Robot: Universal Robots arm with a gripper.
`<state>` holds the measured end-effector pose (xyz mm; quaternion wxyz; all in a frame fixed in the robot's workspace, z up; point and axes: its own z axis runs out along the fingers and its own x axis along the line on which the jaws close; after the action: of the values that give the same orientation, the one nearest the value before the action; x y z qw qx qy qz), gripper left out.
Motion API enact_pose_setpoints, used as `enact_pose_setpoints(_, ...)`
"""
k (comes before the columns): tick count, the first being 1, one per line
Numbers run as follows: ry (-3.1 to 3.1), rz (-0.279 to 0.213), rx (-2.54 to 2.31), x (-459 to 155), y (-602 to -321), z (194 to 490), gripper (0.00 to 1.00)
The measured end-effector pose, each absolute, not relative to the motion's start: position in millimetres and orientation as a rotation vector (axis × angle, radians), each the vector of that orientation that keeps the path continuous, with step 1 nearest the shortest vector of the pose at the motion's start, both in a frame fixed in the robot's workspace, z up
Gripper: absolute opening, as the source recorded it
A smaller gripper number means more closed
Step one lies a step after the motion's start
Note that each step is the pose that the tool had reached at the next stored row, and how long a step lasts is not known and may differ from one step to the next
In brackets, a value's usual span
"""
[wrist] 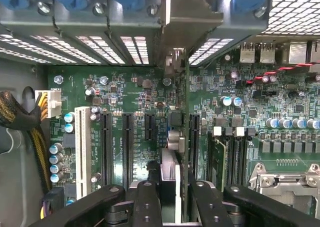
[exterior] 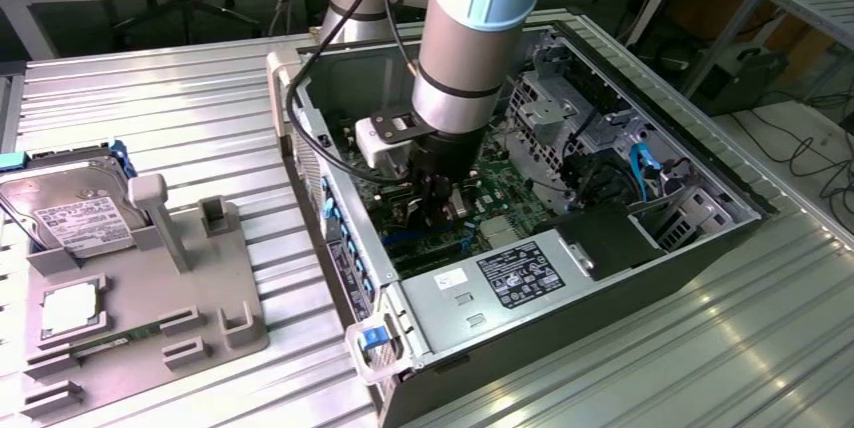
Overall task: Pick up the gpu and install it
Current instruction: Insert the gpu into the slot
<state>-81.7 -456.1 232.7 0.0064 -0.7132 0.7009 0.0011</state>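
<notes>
1. Reaching down into the open dark metal computer case (exterior: 694, 238), at the centre of the exterior view, the grey and pale blue robot arm (exterior: 467, 38) holds its black gripper (exterior: 441, 210) just above the green motherboard (exterior: 501, 193).
2. In the wrist view the jaws are closed on the thin dark gpu card (wrist: 176, 142), seen edge-on between the black fingers (wrist: 146, 202).
3. The gpu stands upright over the motherboard (wrist: 135, 92), between the black expansion slots (wrist: 107, 147) and another black slot (wrist: 194, 137); whether it is seated I cannot tell.
4. Its pale metal bracket end (wrist: 175, 57) lies by the case's slotted rear wall (wrist: 100, 44).
5. At the exterior view's left, a grey holder tray (exterior: 147, 298) on the ribbed metal desk (exterior: 174, 108) carries a silver hard drive with a white label (exterior: 74, 210) and a small square silver chip (exterior: 70, 310).
</notes>
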Motion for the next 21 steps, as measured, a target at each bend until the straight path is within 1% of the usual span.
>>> enact_pose_setpoints(2,2.190,-0.004,-2.229,-82.6,-456.2,235.9,0.28)
enact_pose_setpoints(21,2.190,-0.004,-2.229,-82.9,-456.5,233.9,0.28)
